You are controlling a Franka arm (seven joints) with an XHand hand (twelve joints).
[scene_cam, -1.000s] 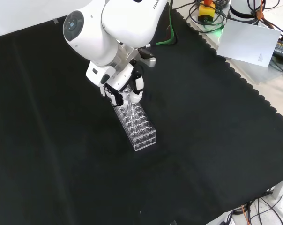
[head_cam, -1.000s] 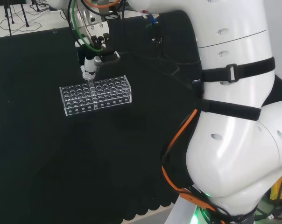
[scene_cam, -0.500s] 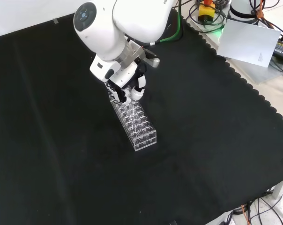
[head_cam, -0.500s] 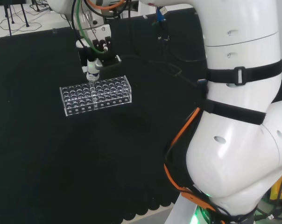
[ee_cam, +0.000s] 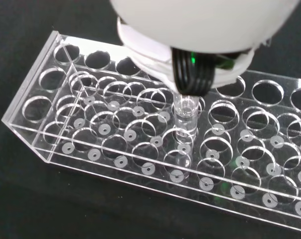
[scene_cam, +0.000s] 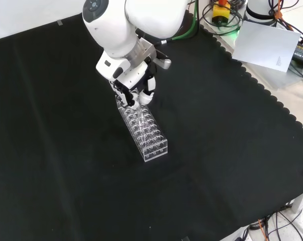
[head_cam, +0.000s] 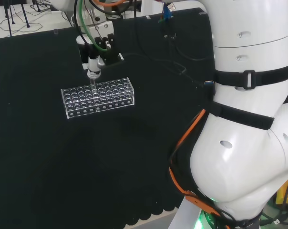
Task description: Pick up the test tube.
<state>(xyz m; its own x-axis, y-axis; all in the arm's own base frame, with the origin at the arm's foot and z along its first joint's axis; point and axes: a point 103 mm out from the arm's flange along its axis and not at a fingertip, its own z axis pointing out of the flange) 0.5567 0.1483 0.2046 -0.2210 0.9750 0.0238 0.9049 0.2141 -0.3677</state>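
A clear test tube (ee_cam: 185, 117) stands upright, its lower end still inside a hole of the clear plastic rack (ee_cam: 32, 136). The hand (ee_cam: 195, 78) is shut on the tube's top, pinching it from above. In the head view the hand (head_cam: 93, 63) hangs just over the far side of the rack (head_cam: 98, 97), with the tube (head_cam: 93, 83) showing as a thin glint between them. In the front view the hand (scene_cam: 137, 94) sits over the far end of the rack (scene_cam: 144, 129). The rack's other holes look empty in the wrist view.
Black cloth (scene_cam: 216, 150) covers the bench around the rack. The arm's big white links (head_cam: 244, 124) stand at the head view's right. Past the cloth's scalloped edge in the front view lie a white sheet (scene_cam: 269, 45) and cables (scene_cam: 226, 17).
The hand has risen a little above the rack, drawing the test tube upward with it. The arm's upper links have shifted too. The rack has stayed in place.
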